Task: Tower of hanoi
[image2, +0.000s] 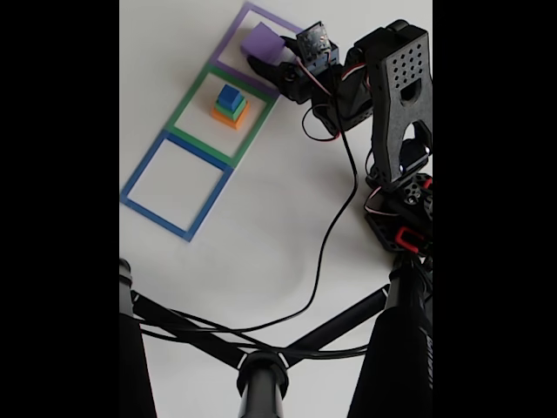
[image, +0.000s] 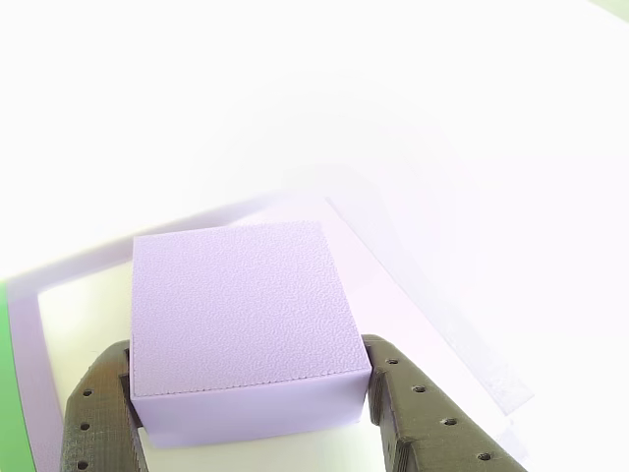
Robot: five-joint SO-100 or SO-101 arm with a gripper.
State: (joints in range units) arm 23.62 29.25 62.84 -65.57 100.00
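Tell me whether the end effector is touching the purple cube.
Touching. In the other view the end effector has one finger pressed against each side of the purple cube, no gap visible.

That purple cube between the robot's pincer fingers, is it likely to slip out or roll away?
Probably neither. The purple cube has a matte, finely grained face, which likely grips well against the pincer fingers on two opposite sides. Its flat faces and square edges suggest that it would sit still, not roll. It looks foam-like, so perhaps light and slightly squashy.
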